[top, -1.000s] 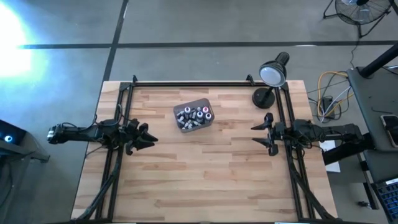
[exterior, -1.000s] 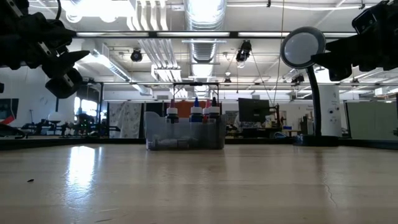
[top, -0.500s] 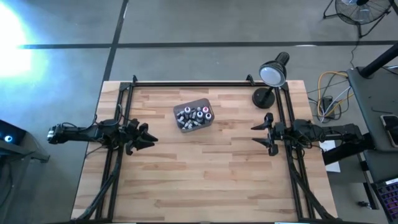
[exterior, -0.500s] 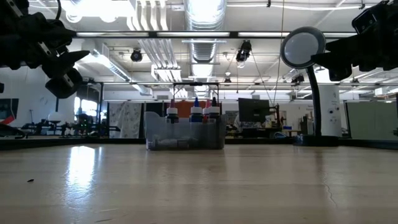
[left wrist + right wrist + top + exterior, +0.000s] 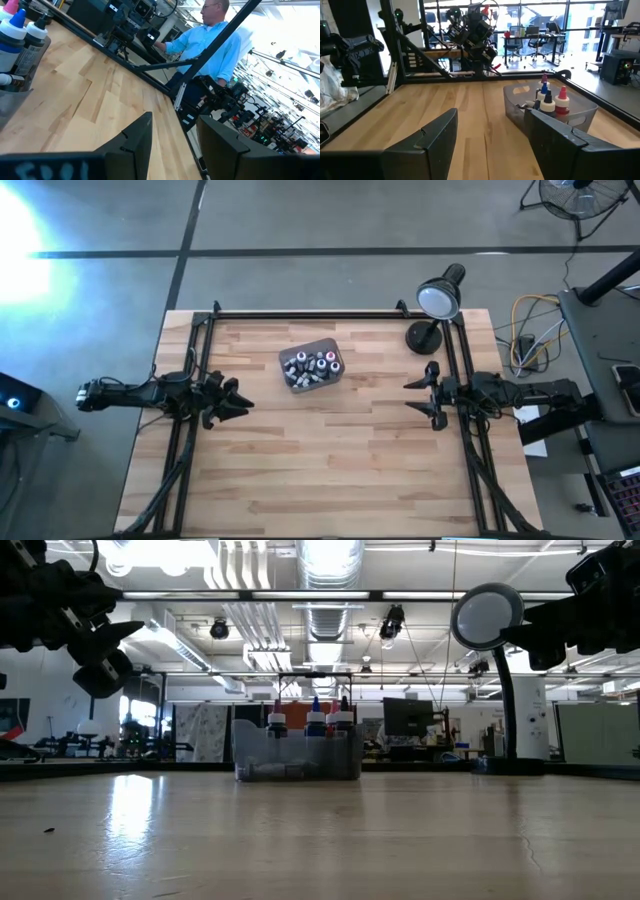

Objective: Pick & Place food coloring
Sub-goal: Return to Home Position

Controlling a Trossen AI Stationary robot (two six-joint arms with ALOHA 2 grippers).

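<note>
The food coloring bottles point(image 5: 311, 367) are small, with white, pink, blue and dark caps, and fill a translucent grey square tub point(image 5: 325, 346) on the table's far middle. Some stand upright point(image 5: 316, 722); others lie on the tub's floor. They also show in the right wrist view point(image 5: 548, 101) and the left wrist view point(image 5: 19, 35). My left gripper point(image 5: 238, 402) hovers open above the table's left edge, fingers pointing right. My right gripper point(image 5: 420, 396) hovers open at the right edge, fingers pointing left. Both are well apart from the tub.
A black desk lamp point(image 5: 438, 298) stands at the table's far right corner. A black metal frame point(image 5: 300, 314) runs along the far edge and both sides. Bare wood lies between the grippers and toward the near edge. A person in a light blue shirt point(image 5: 210, 42) is beyond the table.
</note>
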